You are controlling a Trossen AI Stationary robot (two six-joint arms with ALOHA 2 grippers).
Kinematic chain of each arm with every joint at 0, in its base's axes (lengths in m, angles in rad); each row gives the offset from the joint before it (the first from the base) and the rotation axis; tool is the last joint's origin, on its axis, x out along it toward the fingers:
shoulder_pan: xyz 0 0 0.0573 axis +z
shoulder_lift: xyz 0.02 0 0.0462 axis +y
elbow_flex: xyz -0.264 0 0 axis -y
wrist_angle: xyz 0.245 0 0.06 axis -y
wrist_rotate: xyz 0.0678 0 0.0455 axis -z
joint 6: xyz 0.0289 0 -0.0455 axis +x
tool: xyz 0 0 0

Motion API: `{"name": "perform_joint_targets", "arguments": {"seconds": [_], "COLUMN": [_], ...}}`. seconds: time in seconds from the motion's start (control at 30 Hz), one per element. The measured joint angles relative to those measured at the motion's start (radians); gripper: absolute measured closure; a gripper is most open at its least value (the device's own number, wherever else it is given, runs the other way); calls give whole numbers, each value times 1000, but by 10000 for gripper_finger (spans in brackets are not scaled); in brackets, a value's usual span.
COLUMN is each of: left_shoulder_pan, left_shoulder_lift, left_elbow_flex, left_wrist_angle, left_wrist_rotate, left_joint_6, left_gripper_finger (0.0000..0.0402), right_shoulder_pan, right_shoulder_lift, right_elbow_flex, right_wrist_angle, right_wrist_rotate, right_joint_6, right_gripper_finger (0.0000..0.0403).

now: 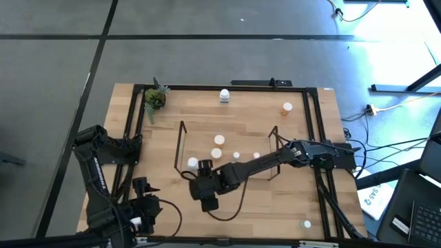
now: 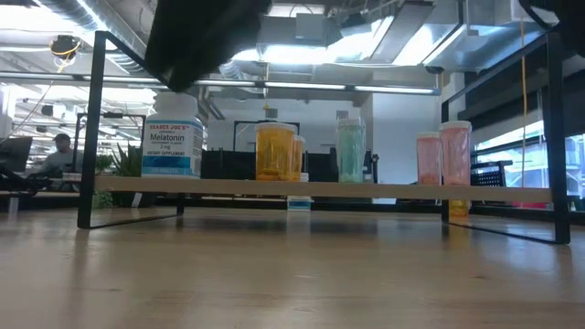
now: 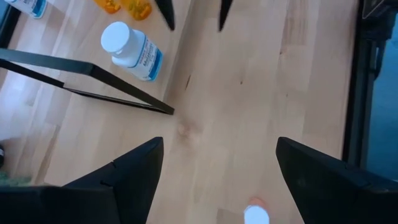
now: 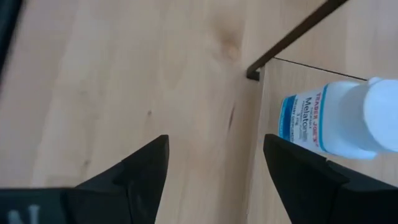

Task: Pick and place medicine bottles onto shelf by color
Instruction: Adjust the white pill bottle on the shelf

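Six bottles stand on the shelf.

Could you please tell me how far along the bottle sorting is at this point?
Done: the shelf holds the Melatonin bottle, then orange, teal and pink bottles.
In hand: nothing. The right gripper is open beside the Melatonin bottle; the left gripper waits open.
Left: a loose white bottle, a loose orange bottle and a small bottle.

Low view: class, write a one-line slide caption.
Shelf holding a white Melatonin bottle, orange, teal and pink bottles.
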Motion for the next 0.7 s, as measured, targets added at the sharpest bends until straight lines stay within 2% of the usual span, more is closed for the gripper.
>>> {"name": "perform_joint_targets", "arguments": {"seconds": [0.2,0.7], "left_shoulder_pan": [-12,-12], "left_shoulder_lift": [0,0], "left_elbow_flex": [0,0], "left_wrist_angle": [0,1], "left_wrist_rotate": [-1,-2], "left_joint_6": [-6,-6], "left_gripper_finger": [95,95], "right_shoulder_pan": [-27,-76], "right_shoulder_lift": [56,76], "right_elbow_flex": [0,0], "right_wrist_angle": [47,87], "right_wrist_rotate": [-4,-1], "right_joint_6": [-16,-2], "right_gripper_finger": [139,139]}}
